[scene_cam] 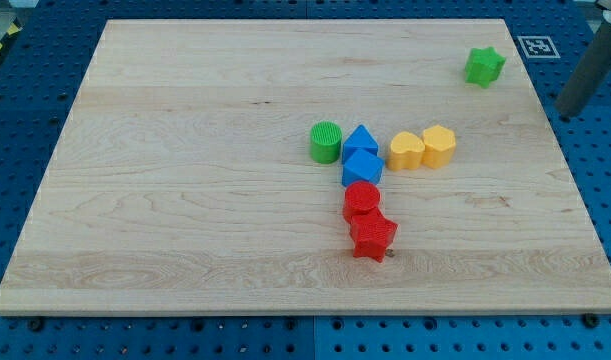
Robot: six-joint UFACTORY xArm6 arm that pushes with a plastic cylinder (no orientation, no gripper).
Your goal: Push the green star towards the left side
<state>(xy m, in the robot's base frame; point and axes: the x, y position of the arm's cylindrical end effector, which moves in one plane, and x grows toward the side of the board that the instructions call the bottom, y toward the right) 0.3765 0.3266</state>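
The green star (484, 66) lies near the board's top right corner. My tip (568, 108) is the lower end of the dark rod coming in from the view's right edge. It sits just off the board's right edge, to the right of and a little below the green star, apart from it.
A cluster stands mid-board: green cylinder (326, 142), blue triangle (360, 139), blue cube (362, 167), yellow heart (406, 150), yellow hexagon (439, 145), red cylinder (362, 200), red star (373, 238). The wooden board (185, 200) lies on a blue perforated table. A marker tag (538, 46) is at the top right.
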